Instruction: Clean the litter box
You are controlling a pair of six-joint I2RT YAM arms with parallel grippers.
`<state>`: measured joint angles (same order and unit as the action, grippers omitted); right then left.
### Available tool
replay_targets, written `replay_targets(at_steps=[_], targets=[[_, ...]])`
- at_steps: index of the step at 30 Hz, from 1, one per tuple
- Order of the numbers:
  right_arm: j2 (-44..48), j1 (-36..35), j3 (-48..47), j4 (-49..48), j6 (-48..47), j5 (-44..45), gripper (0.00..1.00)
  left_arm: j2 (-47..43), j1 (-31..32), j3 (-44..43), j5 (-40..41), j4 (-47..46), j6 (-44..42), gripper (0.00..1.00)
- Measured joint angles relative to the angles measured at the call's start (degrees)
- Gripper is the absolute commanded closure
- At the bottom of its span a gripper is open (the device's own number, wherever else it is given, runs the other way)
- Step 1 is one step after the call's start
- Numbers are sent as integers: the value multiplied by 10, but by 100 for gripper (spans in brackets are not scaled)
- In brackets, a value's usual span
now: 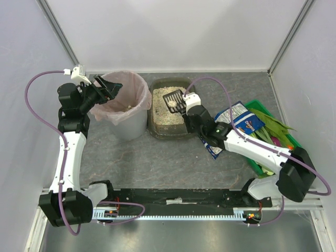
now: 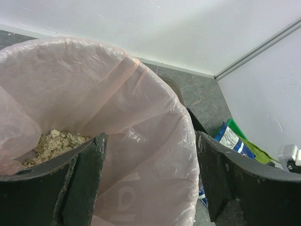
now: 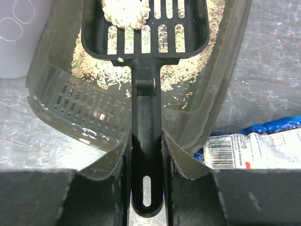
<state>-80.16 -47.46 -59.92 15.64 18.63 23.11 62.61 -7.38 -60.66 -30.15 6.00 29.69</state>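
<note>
Over litter box [image 3: 61,94], right pincer [image 3: 145,141] clamped on scoop [image 3: 146,89] handle, clump [image 3: 123,12] aboard; bin [image 1: 126,126] lies left of scoop; left pincer [image 2: 150,141] apart above bin mouth.

**One high view, two close ones**

The top camera looks down from above the near edge and takes in the whole bench [image 1: 157,157]. The left wrist view sits close against the pink-lined bin [image 2: 141,117] and faces far and right between its jaws. The right wrist view looks steeply down along the scoop [image 3: 146,94] into the litter box [image 3: 61,103] (very near). Both wrist views catch the blue snack bag [image 2: 231,140].
</note>
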Motion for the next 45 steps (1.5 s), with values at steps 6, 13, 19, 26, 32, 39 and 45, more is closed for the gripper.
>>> replay_targets(at_steps=[6,13,19,26,32,39,45], targets=[[0,2,4,-9,2,-4,100,0,0,0,0,-1,0,18],[3,4,14,-20,-4,-5,100,0,0,0,0,-1,0,18],[25,12,51,-56,-1,-42,100,0,0,1,0,-1,0,18],[-2,19,37,-38,-2,-69,100,0,0,1,0,-1,0,18],[-2,32,39,-46,-4,-96,100,0,0,1,0,-1,0,18],[0,43,40,-43,-12,-98,100,0,0,1,0,-1,0,18],[0,42,31,-1,-23,-64,100,0,0,1,0,-2,-1,18]])
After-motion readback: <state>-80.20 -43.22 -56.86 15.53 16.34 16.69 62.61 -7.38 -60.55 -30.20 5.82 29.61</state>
